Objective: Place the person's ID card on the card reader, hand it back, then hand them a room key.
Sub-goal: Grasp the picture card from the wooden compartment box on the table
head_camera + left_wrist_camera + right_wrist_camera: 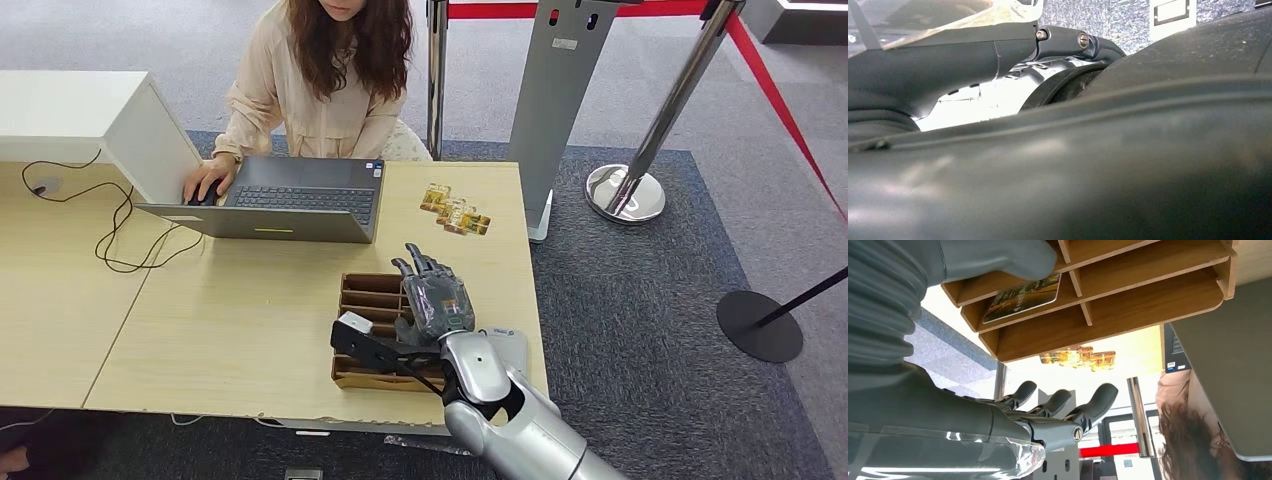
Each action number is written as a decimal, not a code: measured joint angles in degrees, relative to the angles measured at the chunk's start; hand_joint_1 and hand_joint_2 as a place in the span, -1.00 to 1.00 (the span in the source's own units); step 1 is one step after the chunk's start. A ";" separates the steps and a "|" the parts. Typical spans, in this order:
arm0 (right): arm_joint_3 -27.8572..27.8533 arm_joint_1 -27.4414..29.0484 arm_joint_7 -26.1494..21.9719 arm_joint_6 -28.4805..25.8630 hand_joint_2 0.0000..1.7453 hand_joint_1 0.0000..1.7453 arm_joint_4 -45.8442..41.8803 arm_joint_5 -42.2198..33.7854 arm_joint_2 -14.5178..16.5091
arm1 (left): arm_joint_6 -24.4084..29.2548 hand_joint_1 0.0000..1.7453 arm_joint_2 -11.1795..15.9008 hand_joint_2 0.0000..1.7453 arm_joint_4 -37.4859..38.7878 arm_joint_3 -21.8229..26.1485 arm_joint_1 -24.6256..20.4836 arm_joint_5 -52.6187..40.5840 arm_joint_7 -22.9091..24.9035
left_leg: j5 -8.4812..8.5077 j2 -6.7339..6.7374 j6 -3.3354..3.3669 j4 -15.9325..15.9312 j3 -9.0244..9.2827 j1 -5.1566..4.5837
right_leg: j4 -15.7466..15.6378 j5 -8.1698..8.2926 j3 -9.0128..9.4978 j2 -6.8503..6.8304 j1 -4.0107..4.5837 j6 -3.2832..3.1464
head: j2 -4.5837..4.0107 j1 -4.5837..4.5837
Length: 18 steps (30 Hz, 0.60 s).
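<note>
Right hand (436, 300) hovers, seemingly empty, over organizer (368, 297).

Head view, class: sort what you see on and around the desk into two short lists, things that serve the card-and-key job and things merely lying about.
Belong to the job:
right hand, over the tray
wooden divided tray, one card in a slot
loose cards on the desk
person at the desk

Lying about:
laptop
black cable
white box
barrier post
</note>
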 joint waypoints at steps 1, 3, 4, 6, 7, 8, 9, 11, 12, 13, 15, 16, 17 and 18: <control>0.00 0.00 0.00 0.00 1.00 -0.38 0.00 0.00 0.00 | 0.00 -1.00 0.00 -1.00 0.00 0.00 0.00 0.00 0.00 | 0.00 0.00 0.00 0.00 0.00 0.00 | 0.00 0.00 0.00 0.00 0.00 0.00 | 0.00 0.00; 0.00 0.00 0.00 -0.01 1.00 -0.36 0.00 0.00 0.00 | 0.00 -1.00 0.00 -1.00 0.00 0.00 0.00 0.00 0.00 | 0.00 0.00 0.00 0.00 0.00 0.00 | 0.00 0.00 0.00 0.00 0.00 0.00 | 0.00 0.00; 0.00 0.00 0.00 -0.01 1.00 -0.35 0.00 0.00 0.00 | 0.00 -1.00 0.00 -1.00 0.00 0.00 0.00 0.00 0.00 | 0.00 0.00 0.00 0.00 0.00 0.00 | 0.00 0.00 0.00 0.00 0.00 0.00 | 0.00 0.00; 0.00 0.00 0.00 -0.01 1.00 -0.33 0.00 0.00 0.00 | 0.00 -1.00 0.00 -1.00 0.00 -0.01 0.00 -0.01 0.00 | 0.00 0.00 0.00 0.00 0.00 0.00 | 0.00 0.00 0.00 0.00 0.00 0.00 | 0.00 0.00; 0.00 0.00 0.00 -0.01 1.00 -0.32 0.00 0.00 0.00 | 0.00 -1.00 0.00 -1.00 0.00 -0.02 0.00 -0.03 0.00 | 0.00 0.00 0.00 0.00 0.00 0.00 | 0.00 0.00 0.00 0.00 0.00 0.00 | 0.00 0.00; 0.00 0.00 0.01 -0.02 1.00 -0.31 0.00 0.00 0.00 | 0.00 -1.00 0.00 -1.00 0.00 -0.02 0.00 -0.07 0.00 | 0.00 0.00 0.00 0.00 0.00 0.00 | 0.00 0.00 0.00 0.00 0.00 0.00 | -0.01 0.00; 0.00 0.00 0.02 -0.02 1.00 -0.30 0.00 0.00 0.00 | 0.00 -1.00 0.00 -1.00 0.00 -0.02 0.00 -0.11 0.00 | 0.00 0.00 0.00 0.00 0.01 0.00 | 0.00 0.00 0.00 0.00 0.00 0.00 | -0.01 0.00; 0.00 -0.01 0.07 -0.02 1.00 -0.28 0.00 0.00 0.00 | 0.00 -1.00 0.00 -1.00 0.00 -0.01 0.00 -0.15 0.00 | 0.00 0.00 0.00 0.00 0.01 0.00 | 0.00 0.00 0.00 0.00 0.00 0.00 | -0.01 0.00; 0.00 0.00 0.08 -0.02 1.00 -0.26 0.00 0.00 0.00 | 0.00 -1.00 0.00 -1.00 0.00 -0.02 0.00 -0.15 0.00 | 0.00 0.00 0.00 0.00 0.01 0.00 | 0.00 0.00 0.00 0.00 0.00 0.00 | 0.00 0.00; 0.00 -0.01 0.09 -0.02 1.00 -0.26 0.00 0.00 0.00 | 0.00 -1.00 0.00 -1.00 0.00 -0.01 0.00 -0.15 0.00 | 0.00 0.00 0.00 0.00 0.01 0.00 | 0.00 0.00 0.00 0.00 0.00 0.00 | 0.00 0.00; 0.00 0.00 0.09 -0.02 1.00 -0.25 0.00 0.00 0.00 | 0.00 -1.00 0.00 -1.00 0.00 -0.02 0.00 -0.15 0.00 | 0.00 0.00 0.00 0.00 0.01 0.00 | 0.00 0.00 0.00 0.00 0.00 0.00 | 0.00 0.00; 0.00 0.00 0.09 -0.02 1.00 -0.25 0.00 0.00 0.00 | 0.00 -1.00 0.00 -1.00 0.00 -0.01 0.00 -0.15 0.00 | 0.00 0.00 0.00 0.00 0.01 0.00 | 0.00 0.00 0.00 0.00 0.00 0.00 | 0.00 0.00; 0.00 0.00 0.09 -0.02 1.00 -0.25 0.00 0.00 0.00 | 0.00 -1.00 0.00 -1.00 0.00 -0.02 0.00 -0.15 0.00 | 0.00 0.00 0.00 0.00 0.01 0.00 | 0.00 0.00 0.00 0.00 0.00 0.00 | 0.00 0.00; 0.00 0.00 0.09 -0.01 1.00 -0.23 0.00 0.00 0.00 | 0.00 -1.00 0.00 -1.00 0.00 -0.02 0.00 -0.15 0.00 | 0.00 0.00 0.00 0.00 0.01 0.00 | 0.00 0.00 0.00 0.00 0.00 0.00 | 0.00 0.00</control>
